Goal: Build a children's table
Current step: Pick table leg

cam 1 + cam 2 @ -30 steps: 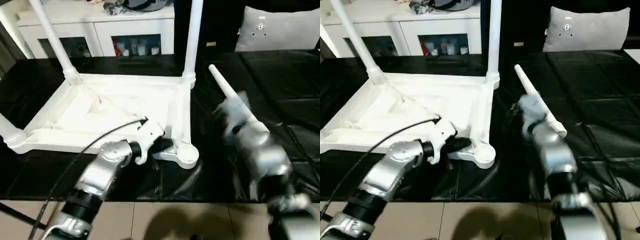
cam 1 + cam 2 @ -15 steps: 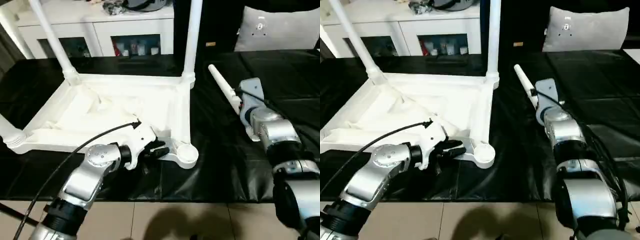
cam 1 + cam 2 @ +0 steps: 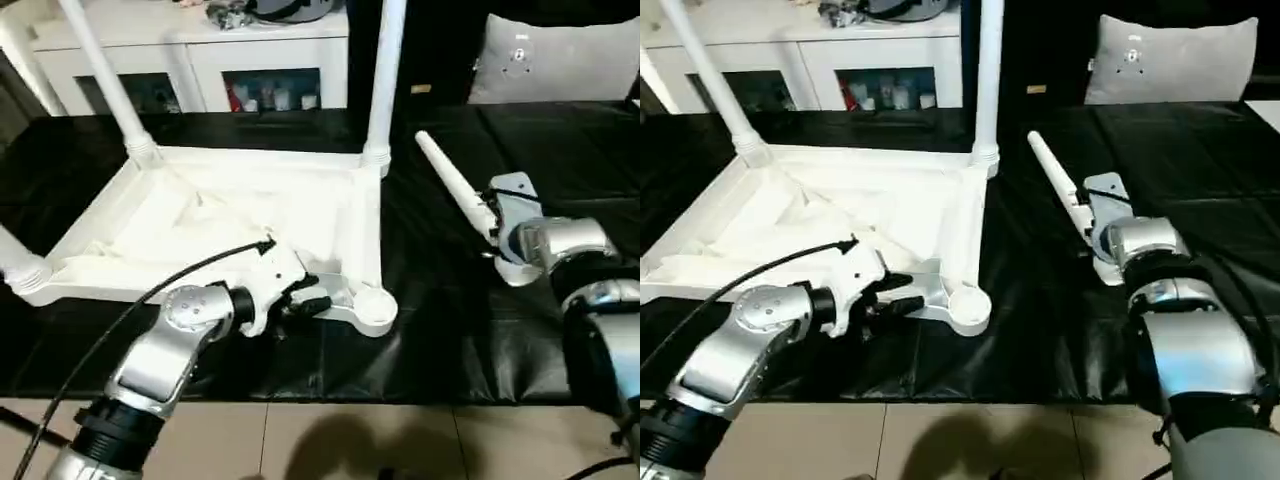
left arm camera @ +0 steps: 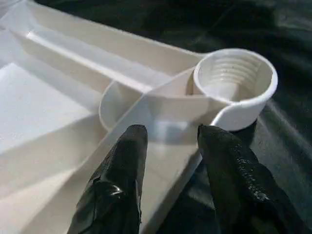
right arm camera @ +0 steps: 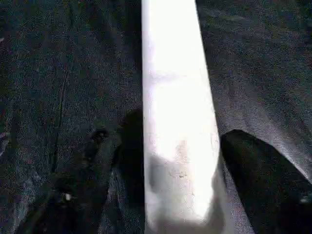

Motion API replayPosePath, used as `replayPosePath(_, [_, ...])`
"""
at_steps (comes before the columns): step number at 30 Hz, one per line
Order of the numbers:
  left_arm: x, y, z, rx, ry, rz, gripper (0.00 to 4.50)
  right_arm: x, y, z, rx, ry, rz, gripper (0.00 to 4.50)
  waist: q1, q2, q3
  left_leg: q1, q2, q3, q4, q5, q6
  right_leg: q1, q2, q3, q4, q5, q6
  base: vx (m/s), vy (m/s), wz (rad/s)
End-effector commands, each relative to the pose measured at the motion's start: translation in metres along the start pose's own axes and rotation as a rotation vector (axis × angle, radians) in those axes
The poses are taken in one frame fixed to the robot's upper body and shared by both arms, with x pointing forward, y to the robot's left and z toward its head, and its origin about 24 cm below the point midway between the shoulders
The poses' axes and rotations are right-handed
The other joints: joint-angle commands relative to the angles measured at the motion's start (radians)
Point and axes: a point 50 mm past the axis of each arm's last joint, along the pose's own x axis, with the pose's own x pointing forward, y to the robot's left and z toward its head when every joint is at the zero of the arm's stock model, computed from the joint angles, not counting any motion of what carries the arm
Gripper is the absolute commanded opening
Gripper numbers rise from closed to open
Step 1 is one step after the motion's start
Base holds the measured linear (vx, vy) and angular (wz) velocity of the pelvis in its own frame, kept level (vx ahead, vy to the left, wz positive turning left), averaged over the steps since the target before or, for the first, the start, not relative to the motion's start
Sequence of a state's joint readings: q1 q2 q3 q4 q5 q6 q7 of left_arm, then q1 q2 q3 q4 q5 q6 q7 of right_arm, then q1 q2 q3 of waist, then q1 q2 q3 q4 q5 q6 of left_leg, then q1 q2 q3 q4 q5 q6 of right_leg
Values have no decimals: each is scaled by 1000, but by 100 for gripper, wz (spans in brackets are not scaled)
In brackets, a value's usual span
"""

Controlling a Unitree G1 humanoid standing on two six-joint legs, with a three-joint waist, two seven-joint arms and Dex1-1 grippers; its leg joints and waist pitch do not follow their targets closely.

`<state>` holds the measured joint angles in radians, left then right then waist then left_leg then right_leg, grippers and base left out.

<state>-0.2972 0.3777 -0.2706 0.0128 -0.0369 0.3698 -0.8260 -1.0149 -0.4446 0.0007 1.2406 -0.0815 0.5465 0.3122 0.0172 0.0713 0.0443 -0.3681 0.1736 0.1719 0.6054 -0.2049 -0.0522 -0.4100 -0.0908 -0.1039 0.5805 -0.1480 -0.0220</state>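
Nearest to us, by the front edge of the black worktop (image 3: pixel 440 340), our left end effector (image 4: pixel 170 146) sits at the rim of the upside-down white table top (image 3: pixel 230 225). Its two black fingers (image 4: pixel 119 180) are apart, with nothing held between them. Just past them we see the empty round corner socket (image 3: pixel 375 308).

A bit farther, toward the right edge of the worktop, our right end effector (image 5: pixel 170 180) is open around the loose leg (image 3: pixel 452 182), which lies flat on the worktop. One finger is on each side of the leg, and we cannot tell if they touch it.

Farther back, two legs (image 3: pixel 383 70) stand up in the far corner sockets. Behind the worktop is a white cabinet (image 3: pixel 250 60) and a grey pillow (image 3: pixel 555 60).
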Motion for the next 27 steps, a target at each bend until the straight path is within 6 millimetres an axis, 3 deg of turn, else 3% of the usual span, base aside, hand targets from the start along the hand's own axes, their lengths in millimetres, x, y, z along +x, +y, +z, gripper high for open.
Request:
replayPosePath(1, [-3,-3,0,4,7,-31,197,-1,-2,-6,-17,62,26,332,6,-23,-66,0,42,-6,-58,-153,88,59,-52,40,-54,-301,-225,0,0,0])
replayPosePath(7, [-7,-7,1,-5,9,-77,197,-5,-9,-8,-59,108,78,283,20,-24,-64,0,44,-5,-57,-167,81,57,-53,41,-52,-314,-228,0,0,0])
replayPosePath(13, [-6,-5,6,-11,-11,-80,197,-6,-12,-14,-98,161,112,220,16,-26,-59,0,44,-8,-57,-215,64,55,-53,41,-59,-379,-207,0,0,0])
replayPosePath(18, [-6,-6,7,-17,-14,-88,197,-5,-13,-19,-103,179,118,196,16,-26,-57,1,44,-9,-58,-236,54,52,-53,43,-60,-403,-203,0,0,0])
replayPosePath(27, [-7,-8,7,-24,-14,-101,197,-4,-14,-24,-68,174,121,191,16,-27,-57,1,45,-10,-57,-242,49,52,-53,43,-57,-394,-208,0,0,0])
